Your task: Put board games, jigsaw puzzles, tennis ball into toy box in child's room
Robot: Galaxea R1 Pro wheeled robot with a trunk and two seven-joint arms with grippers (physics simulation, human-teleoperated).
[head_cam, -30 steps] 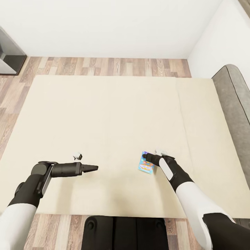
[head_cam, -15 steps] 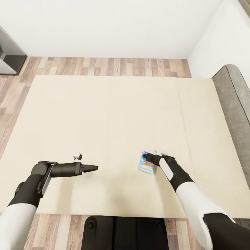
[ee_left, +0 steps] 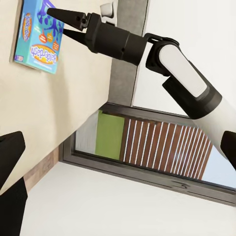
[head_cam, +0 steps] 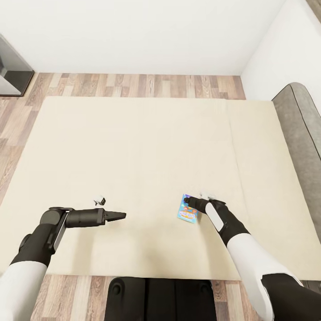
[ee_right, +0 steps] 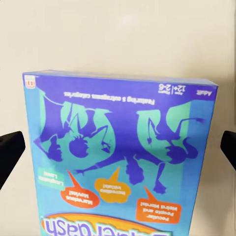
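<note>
Right claw (head_cam: 191,204) open over blue board game (ee_right: 120,157), printed lettering legible.

Board game (head_cam: 187,208) lies on the bed (head_cam: 133,151), right of centre; headboard (head_cam: 301,120) seemingly at right.

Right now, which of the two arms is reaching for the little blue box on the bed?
The right gripper: its open fingers straddle the blue board game. The left gripper hangs over bare mattress, far from it.
</note>
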